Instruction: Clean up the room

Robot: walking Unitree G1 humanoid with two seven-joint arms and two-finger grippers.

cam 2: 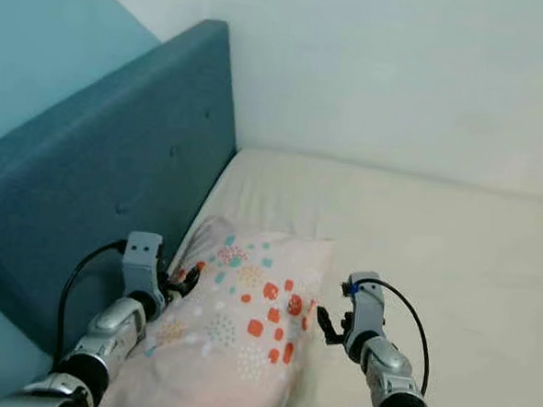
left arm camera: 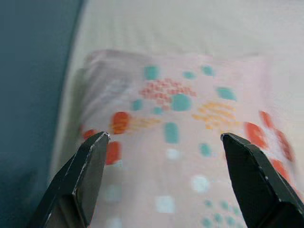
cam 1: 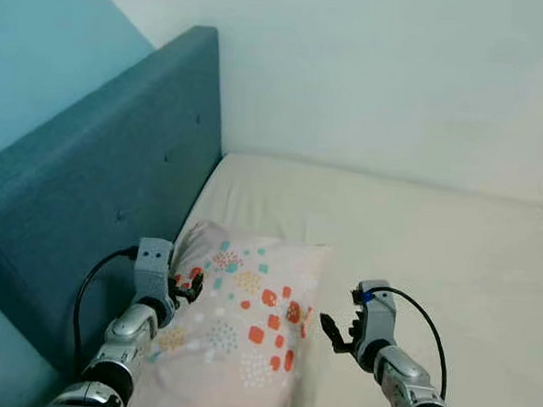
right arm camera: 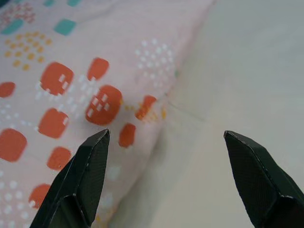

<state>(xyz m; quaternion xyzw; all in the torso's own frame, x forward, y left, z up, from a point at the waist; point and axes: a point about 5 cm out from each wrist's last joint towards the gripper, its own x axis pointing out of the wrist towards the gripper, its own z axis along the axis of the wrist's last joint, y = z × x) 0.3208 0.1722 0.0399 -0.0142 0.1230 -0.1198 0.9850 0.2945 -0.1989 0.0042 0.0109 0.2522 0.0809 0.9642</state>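
Lying on the cream mattress [cam 1: 435, 241] beside the blue headboard [cam 1: 98, 174], the patterned pillow [cam 1: 236, 330] sits between left gripper [cam 1: 189, 289] and right gripper [cam 1: 330, 333]. Left wrist view: fingers [left arm camera: 80, 175] spread wide over it. Right wrist view: fingers [right arm camera: 80, 185] wide, straddling its edge.

Your two head views look forward and down from above the bed [cam 1: 453, 242], sharing the pillow [cam 1: 246, 322], the blue headboard [cam 1: 97, 184] and both arms. Your left wrist view looks along its spread fingers [left arm camera: 85, 175] close over the pillow's headboard side; your right wrist view sits close over the pillow's other edge, where it meets the sheet.
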